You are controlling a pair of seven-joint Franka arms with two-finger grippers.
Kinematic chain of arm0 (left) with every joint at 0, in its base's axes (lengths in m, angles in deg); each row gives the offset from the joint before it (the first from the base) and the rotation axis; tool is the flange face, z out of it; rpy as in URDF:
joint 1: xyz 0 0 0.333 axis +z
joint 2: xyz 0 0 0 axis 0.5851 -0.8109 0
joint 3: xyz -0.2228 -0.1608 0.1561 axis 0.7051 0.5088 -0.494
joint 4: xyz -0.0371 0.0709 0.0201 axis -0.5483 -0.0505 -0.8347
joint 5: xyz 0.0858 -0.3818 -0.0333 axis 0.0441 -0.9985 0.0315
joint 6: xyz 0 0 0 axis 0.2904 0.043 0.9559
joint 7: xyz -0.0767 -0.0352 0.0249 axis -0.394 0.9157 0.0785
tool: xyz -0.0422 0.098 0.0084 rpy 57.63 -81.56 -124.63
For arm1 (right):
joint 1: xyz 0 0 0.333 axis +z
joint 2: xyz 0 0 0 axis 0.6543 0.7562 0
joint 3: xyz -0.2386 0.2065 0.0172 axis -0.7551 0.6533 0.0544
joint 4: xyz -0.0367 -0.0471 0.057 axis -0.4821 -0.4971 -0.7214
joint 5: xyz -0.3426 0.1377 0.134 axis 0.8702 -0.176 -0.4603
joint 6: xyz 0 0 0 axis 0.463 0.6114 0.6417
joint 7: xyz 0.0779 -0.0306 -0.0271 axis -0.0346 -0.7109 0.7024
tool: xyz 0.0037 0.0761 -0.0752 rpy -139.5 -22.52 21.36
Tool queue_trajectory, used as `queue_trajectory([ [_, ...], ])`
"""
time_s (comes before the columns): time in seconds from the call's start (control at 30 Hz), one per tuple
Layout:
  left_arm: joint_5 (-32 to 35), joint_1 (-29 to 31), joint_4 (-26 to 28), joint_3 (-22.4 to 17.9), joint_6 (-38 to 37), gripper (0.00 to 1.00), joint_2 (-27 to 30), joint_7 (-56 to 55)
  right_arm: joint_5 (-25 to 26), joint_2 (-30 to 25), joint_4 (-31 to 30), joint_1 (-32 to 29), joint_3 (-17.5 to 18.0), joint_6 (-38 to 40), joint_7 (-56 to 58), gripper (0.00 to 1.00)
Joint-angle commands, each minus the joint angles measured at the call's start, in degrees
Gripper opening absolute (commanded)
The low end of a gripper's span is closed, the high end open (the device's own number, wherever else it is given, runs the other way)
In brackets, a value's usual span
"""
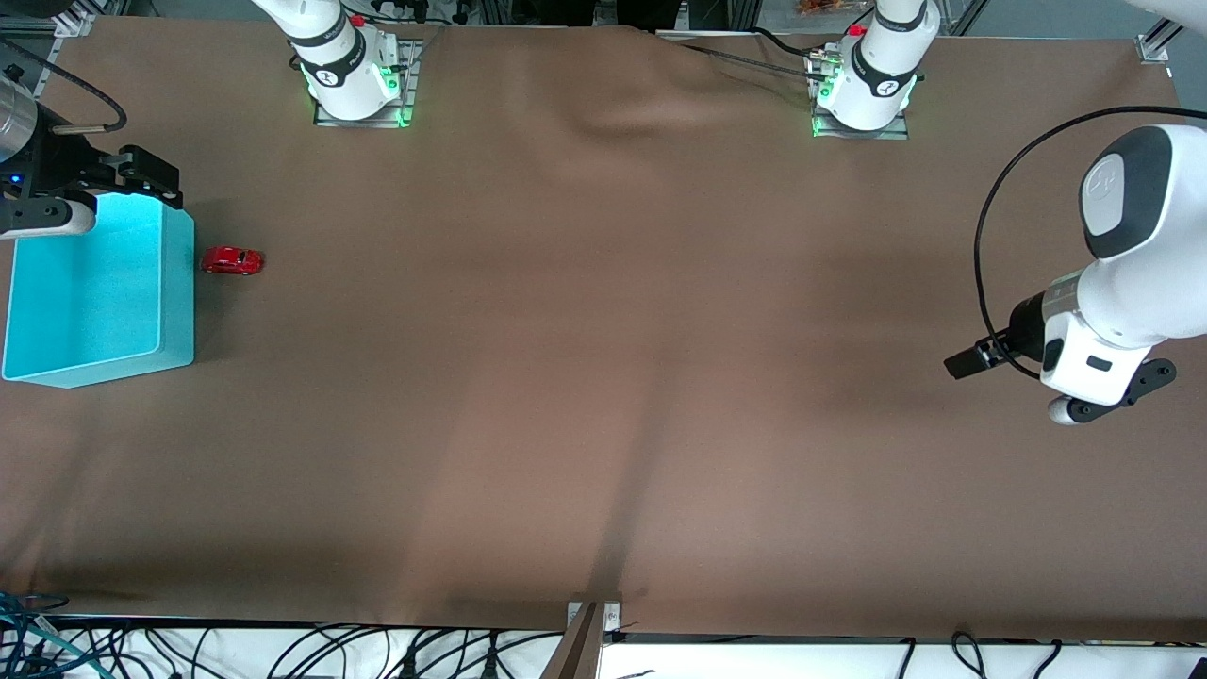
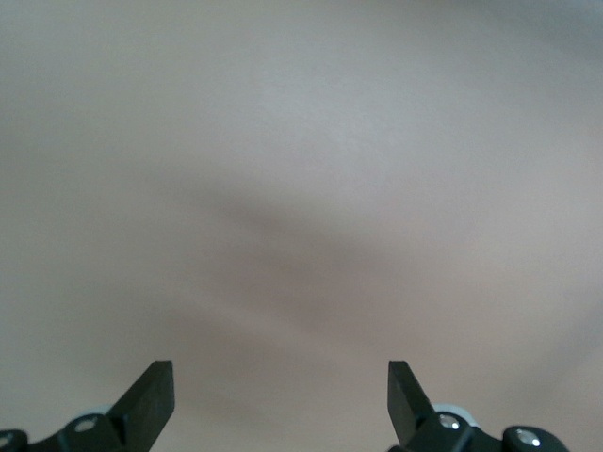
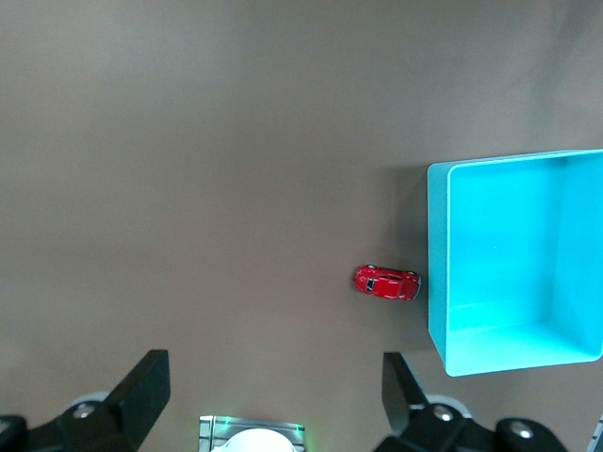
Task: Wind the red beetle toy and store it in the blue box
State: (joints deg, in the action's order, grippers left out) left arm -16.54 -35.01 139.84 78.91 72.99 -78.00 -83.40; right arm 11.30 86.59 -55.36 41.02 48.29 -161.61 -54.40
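The brown-covered table (image 1: 603,377) is almost bare, and the blue box (image 1: 94,292) sits at the right arm's end of it, open and with nothing inside. The box is the largest hazard: its wall stands just beside the toy, so a finger coming down on that side could catch the rim, shove the box, or find no room to close. The right gripper (image 3: 273,391) hangs high with jaws spread wide and empty, over bare cloth near the car, so it must travel down and sideways before any grasp; a poorly aimed descent would likely nudge the car rather than straddle it. The left gripper (image 2: 281,395), also wide open and empty, waits over bare cloth at the left arm's end of the table, well apart from everything. The red beetle toy (image 1: 232,260) lies on the cloth just beside the box wall, apparently not touching it; being tiny, glossy and wheeled, it could roll off or squirt from the pads, and winding it would probably demand a firm, square hold.
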Motion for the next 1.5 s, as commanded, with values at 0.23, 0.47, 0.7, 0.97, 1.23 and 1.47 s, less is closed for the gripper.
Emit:
queue_trajectory([
  [0.23,-0.81,0.07,-0.69,0.46,-1.24,1.0,0.82,5.78,-0.33,0.73,1.8,-0.41,-0.1,1.22,-1.6,1.0],
  [0.47,-0.73,0.07,-0.69,0.29,-3.08,1.0,1.78,8.58,-0.59,0.73,1.81,-0.5,-0.27,1.22,-9.22,1.0],
  [0.7,-0.73,-0.36,-0.6,-0.15,-4.93,1.0,2.4,12.19,-0.94,0.91,1.72,-0.68,-0.54,0.96,-18.11,1.0],
  [0.97,-0.73,-1.6,-0.6,-1.12,-5.02,1.0,2.75,12.11,-1.3,2.31,1.45,-0.85,-1.15,-0.18,-27.69,1.0],
  [1.23,-0.73,-1.25,-0.69,-1.12,-4.93,1.0,2.75,12.28,-1.21,3.11,1.19,-1.55,-2.64,-0.45,-33.24,1.0],
  [1.47,-0.73,-0.81,-0.6,-1.03,-4.93,1.0,2.75,12.28,-1.21,3.37,1.01,-1.64,-4.31,-3.17,-39.3,1.0],
])
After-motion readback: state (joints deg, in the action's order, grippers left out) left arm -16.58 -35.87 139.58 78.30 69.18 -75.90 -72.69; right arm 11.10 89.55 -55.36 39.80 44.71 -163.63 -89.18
